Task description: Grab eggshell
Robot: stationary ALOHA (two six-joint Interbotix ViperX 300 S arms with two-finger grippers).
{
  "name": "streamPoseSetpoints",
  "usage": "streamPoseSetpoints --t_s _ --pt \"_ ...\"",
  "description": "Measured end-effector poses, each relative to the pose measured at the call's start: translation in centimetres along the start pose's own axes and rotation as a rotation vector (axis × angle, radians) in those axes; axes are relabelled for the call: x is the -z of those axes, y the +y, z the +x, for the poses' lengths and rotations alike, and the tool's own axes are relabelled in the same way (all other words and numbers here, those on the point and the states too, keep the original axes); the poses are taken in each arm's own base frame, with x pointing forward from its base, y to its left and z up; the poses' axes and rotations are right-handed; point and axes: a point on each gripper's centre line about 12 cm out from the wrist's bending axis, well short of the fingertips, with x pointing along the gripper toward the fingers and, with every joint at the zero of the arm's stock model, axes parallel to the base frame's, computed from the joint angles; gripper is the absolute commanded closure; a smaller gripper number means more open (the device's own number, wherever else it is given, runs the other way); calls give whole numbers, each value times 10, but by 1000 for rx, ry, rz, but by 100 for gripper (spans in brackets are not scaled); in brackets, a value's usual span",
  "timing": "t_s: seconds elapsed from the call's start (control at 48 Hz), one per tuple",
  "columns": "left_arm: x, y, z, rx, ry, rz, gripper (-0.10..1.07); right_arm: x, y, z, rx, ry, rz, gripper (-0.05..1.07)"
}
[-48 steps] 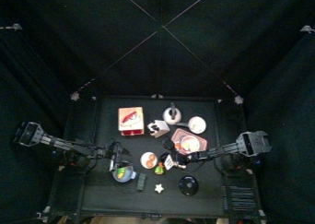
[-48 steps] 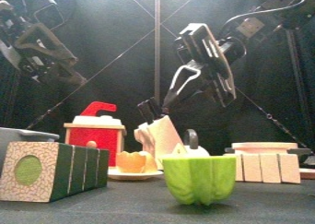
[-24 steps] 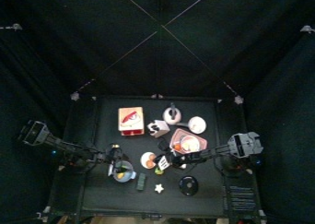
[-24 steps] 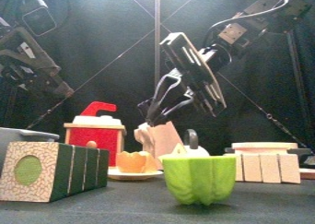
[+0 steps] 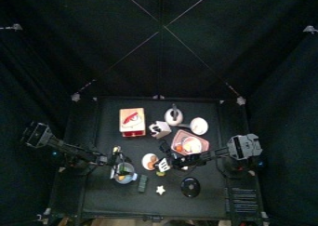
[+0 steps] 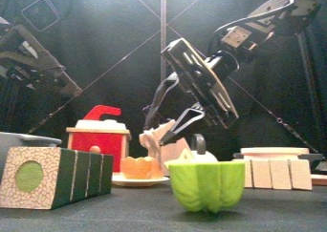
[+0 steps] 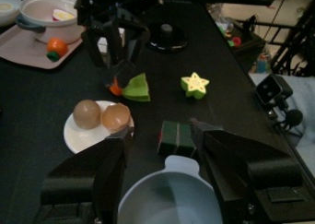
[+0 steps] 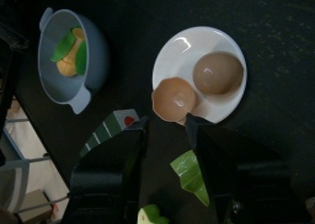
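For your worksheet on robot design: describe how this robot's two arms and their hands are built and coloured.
Both arms are black, made of jointed box-like segments with cables running along them. The right hand has two slim black prongs. The left hand shows broad, dark, blocky prongs in its wrist view. No markings are legible.

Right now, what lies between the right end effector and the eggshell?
Right wrist view: nothing separates the right end effector from the eggshell.

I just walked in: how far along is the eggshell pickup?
Done so far: the right claw hangs over the white plate with jaws spread. In hand: nothing; both eggshell halves lie on the plate. Left: come down, close on one and lift. The left claw waits over a grey bowl.
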Motion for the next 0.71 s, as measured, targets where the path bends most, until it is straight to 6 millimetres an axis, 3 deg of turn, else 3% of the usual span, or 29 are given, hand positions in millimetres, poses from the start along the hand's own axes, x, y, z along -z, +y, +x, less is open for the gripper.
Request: streamPoseSetpoints --t_s 0.458,0.708 --pt "-5 -9 2 12 -35 -29 9 -6 -10 3 100 -44 204 26" --pt "-5 -9 2 12 -33 -30 9 -15 -12 -2 204 -135 219 26"
